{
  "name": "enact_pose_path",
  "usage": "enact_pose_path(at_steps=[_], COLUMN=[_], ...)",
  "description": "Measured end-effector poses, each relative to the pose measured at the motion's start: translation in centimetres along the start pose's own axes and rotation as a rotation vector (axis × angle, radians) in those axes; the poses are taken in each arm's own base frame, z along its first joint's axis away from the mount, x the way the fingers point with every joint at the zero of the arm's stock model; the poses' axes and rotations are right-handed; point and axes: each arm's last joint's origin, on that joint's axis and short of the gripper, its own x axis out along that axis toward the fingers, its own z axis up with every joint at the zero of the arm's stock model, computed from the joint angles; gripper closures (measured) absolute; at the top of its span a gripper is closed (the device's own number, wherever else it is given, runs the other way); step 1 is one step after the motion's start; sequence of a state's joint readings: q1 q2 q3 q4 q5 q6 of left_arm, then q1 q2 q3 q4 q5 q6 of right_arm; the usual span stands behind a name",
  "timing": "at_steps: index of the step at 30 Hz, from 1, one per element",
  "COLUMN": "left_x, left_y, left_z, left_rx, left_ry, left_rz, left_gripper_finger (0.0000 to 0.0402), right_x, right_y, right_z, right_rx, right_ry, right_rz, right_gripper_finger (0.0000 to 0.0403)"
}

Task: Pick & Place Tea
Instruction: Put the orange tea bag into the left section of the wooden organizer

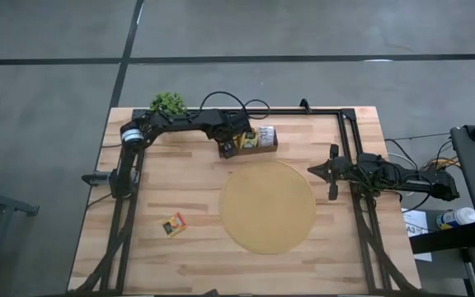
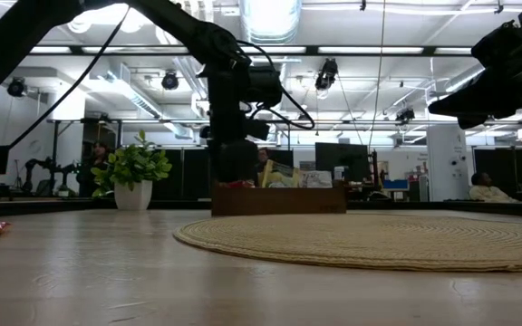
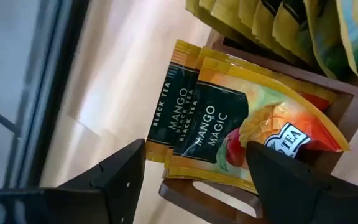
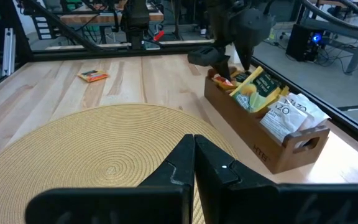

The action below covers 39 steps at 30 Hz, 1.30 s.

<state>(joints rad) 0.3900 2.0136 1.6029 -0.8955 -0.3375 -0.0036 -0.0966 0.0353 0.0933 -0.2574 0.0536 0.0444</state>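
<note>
Left gripper [image 3: 194,177] hangs partly open over the mango sachets [image 3: 204,124] in the tray [image 4: 263,149] — overlapping packets risk a double pick.

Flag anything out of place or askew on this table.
One tea sachet lies alone on the bare table, far from the wooden tray. At the tray's end slot, under the open left gripper, Mango Magic sachets lean outward, askew.

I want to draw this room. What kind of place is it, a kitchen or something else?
Probably a robot lab or workshop, not a kitchen. Behind the wooden table are dark computer screens, bare ceiling ducts and a seated person. On it, the left claw hangs open over tea sachets.
</note>
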Motion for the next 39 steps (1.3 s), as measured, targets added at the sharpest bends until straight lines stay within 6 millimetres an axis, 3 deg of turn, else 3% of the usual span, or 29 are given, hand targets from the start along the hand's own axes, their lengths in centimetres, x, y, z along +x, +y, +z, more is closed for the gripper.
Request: enact_pose_path(at_steps=[11, 18, 39], left_x=[-2.3, -3.7, -2.2], left_y=[0.1, 0.2, -0.2], left_z=[0.8, 1.5, 0.4], left_rx=[-0.030, -0.079, -0.082], left_ry=[0.008, -0.012, 0.071], left_rz=[-0.037, -0.172, -0.171], left_gripper_finger=[0.0129, 0.0129, 0.0129], right_x=[0.0, 0.0, 0.0], right_y=[0.0, 0.0, 0.0], right_z=[0.0, 0.0, 0.0], right_rx=[0.000, 0.000, 0.000], right_ry=[0.000, 0.000, 0.000], right_rz=[0.000, 0.000, 0.000], right_gripper_finger=[0.0394, 0.0394, 0.0394])
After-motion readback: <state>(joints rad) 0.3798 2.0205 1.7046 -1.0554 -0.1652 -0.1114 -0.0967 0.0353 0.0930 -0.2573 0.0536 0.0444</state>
